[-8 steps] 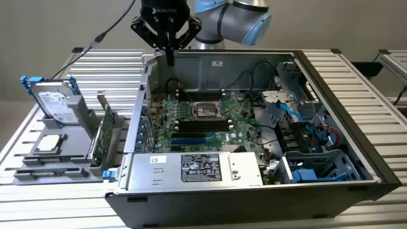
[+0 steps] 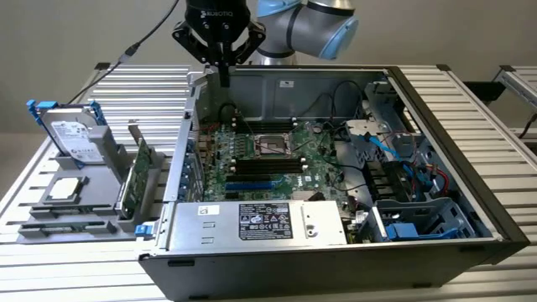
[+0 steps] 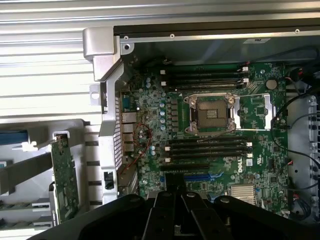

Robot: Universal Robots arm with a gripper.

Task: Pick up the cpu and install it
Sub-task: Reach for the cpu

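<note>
gripper [image 2: 223, 77] pressed together, empty, over computer case [image 2: 293, 94] far wall | cpu [image 2: 67, 189] on tray [image 2: 38, 211], exterior view's left | we are advising: open wide, descend square.

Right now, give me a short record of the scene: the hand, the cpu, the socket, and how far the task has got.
hand: shut, over the computer case's far corner, exterior view's left
cpu: flat on the grey tray outside the case, apart from the hand
socket: empty, on the motherboard
task: cpu not yet picked up
</note>
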